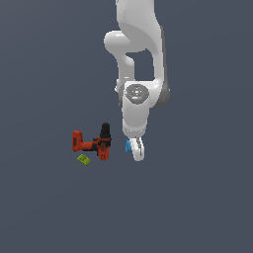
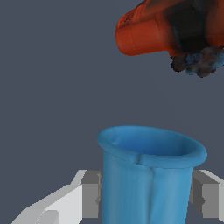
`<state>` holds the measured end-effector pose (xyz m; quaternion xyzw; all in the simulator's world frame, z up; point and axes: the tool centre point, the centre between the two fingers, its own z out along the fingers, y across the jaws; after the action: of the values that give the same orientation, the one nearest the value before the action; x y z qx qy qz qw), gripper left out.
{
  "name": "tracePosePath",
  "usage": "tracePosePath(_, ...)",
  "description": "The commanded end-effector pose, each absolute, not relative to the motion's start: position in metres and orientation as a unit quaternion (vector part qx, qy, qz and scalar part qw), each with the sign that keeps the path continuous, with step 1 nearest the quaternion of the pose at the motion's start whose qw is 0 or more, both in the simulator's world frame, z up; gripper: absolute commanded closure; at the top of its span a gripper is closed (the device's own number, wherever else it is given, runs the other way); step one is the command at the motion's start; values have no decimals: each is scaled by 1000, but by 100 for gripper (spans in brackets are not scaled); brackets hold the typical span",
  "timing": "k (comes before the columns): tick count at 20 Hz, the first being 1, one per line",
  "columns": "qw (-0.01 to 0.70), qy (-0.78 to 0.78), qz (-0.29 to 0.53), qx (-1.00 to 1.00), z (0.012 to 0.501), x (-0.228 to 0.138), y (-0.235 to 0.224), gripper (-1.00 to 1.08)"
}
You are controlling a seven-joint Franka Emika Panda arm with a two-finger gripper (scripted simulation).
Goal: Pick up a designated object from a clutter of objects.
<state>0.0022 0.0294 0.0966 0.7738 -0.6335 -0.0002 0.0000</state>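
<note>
My arm hides most of the small light-blue cup (image 2: 148, 175) (exterior view); the tool (image 2: 146, 197) straddles it, contact unclear.

Glossy white rounded arm (image 1: 136, 59) links with grey joint seams; the gripper (image 1: 138, 149) has white fingers with grey pads.

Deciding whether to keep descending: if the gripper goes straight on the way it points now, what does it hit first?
Probably only the floor: the blue cup already sits between the fingers, with the gripper pointing down. Remaining height is unclear.
</note>
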Motion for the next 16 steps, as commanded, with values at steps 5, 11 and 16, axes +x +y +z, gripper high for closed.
tracePosePath(5,0,-634,0,774,156,21,13,108)
tracePosePath(11,0,-634,0,774,214,39,-2,108)
tracePosePath(16,0,-634,0,774,262,55,-15,108)
